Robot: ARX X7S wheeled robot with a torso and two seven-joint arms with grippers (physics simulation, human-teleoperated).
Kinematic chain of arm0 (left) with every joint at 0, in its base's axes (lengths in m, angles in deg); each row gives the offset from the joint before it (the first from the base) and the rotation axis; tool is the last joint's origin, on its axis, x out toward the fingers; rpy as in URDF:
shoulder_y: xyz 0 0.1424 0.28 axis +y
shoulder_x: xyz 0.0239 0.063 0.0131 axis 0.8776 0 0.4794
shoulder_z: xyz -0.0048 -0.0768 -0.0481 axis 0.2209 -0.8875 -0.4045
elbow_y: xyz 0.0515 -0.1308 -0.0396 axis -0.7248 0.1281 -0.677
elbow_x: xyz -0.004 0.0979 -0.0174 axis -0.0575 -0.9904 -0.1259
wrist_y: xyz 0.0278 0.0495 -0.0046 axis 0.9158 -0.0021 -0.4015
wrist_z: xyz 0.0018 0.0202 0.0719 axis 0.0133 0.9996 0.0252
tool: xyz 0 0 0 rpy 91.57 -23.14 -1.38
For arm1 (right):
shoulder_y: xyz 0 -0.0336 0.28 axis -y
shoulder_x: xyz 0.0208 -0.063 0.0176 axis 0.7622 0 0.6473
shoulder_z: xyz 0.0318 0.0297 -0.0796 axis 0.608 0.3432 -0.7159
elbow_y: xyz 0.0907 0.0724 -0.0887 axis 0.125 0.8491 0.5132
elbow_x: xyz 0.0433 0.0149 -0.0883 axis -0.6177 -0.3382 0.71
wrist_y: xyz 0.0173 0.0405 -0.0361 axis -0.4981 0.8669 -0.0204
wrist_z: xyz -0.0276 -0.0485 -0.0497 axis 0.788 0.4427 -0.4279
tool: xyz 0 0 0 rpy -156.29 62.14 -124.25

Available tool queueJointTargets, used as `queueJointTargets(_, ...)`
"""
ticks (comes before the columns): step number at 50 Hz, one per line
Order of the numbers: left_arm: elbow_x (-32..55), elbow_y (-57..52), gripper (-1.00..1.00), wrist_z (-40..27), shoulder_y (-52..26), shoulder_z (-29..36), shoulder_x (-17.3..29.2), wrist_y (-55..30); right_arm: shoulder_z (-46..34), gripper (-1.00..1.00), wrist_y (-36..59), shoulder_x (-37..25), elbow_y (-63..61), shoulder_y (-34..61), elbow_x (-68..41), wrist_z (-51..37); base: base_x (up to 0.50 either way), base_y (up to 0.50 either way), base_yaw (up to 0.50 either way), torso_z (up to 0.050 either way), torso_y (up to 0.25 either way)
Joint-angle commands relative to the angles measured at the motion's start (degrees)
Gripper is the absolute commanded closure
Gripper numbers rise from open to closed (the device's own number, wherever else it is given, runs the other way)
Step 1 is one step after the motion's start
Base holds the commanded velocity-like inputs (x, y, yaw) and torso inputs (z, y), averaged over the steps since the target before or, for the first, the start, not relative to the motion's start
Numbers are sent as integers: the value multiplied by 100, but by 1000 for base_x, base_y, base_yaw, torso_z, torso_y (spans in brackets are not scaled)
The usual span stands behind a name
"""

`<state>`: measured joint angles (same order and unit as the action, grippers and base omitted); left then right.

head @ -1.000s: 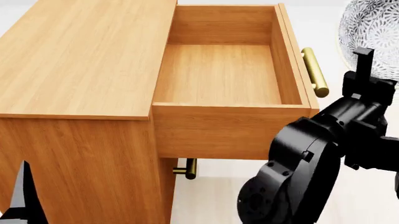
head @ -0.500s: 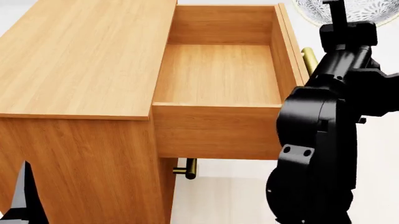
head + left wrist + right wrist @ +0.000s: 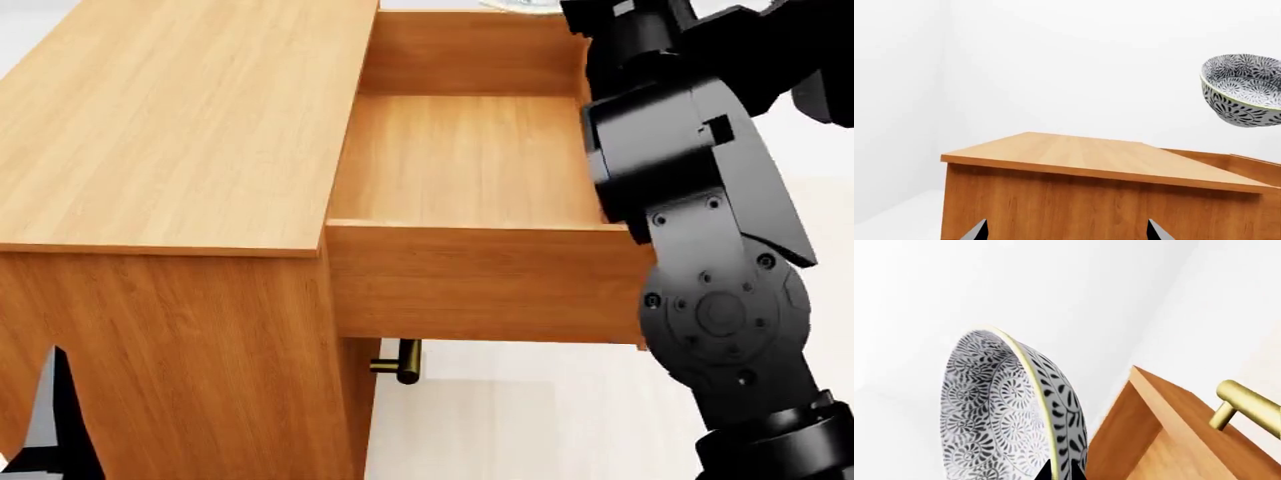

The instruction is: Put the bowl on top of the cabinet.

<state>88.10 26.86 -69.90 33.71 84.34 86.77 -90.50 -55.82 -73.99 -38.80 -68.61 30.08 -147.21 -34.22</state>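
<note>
The right gripper (image 3: 1057, 474) grips the bowl (image 3: 1011, 410) by its rim, one finger inside, holding it in the air above the open drawer (image 3: 467, 160) of the cabinet (image 3: 174, 120). Left gripper (image 3: 1064, 232) fingers are spread apart, beside the cabinet.

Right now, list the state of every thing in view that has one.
bowl: lifted in the air, tilted, clear of the cabinet.
cabinet: flat top bare.
top drawer: pulled open, nothing inside.
right gripper: clamped on the bowl's rim.
left gripper: open, holding nothing.
</note>
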Motion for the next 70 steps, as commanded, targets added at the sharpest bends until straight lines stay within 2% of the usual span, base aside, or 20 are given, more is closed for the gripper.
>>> queueJointTargets(1, -126, 108, -100, 85, -53, -101, -117, 35, -177, 100, 1503, 110, 802, 919, -730, 189, 0, 0, 0, 0, 0)
queueJointTargets(13, -104, 121, -100, 79, -52, -94, -103, 57, -688, 100, 2493, 451, 2252, 2121, -743, 276, 0, 0, 0, 0, 0)
queueJointTargets(18, -79, 127, -100, 71, -61, -113, -91, 59, -973, 100, 3250, 937, 3852, 2915, -840, 318, 0, 0, 0, 0, 0)
queueJointTargets(22, -57, 145, -100, 66, -75, -128, -86, 62, -1192, 100, 3566, 1479, 5411, 3601, -748, 855, 0, 0, 0, 0, 2)
queueJointTargets(30, 15, 178, -100, 66, -86, -192, -69, 103, -1753, 100, 3561, 1672, 5430, 3677, -1858, 220, 0, 0, 0, 0, 0)
queueJointTargets(32, 11, 205, -100, 66, -91, -185, -77, 110, -2021, 100, 3303, 1721, 5430, 3681, -2301, 403, 0, 0, 0, 0, 0)
queueJointTargets(42, -9, 185, -100, 52, -64, -161, -64, 127, -4393, 100, 2830, 1826, 5430, 3833, -5225, 605, 0, 0, 0, 0, 0)
queueJointTargets(49, 2, 145, -100, 34, -42, -168, -43, 126, -5657, 100, 2720, 1872, 5419, 4011, -6613, 921, 0, 0, 0, 0, 0)
queueJointTargets(56, 17, 120, -100, 20, -44, -161, -30, 110, -6041, 100, 2613, 1872, 5263, 4042, -7148, 1067, 0, 0, 0, 0, 1)
queueJointTargets(70, 101, 63, -100, -24, -44, -231, 13, 97, -6144, 100, 2436, 1873, 5034, 3911, -7211, 1090, 0, 0, 0, 0, 0)
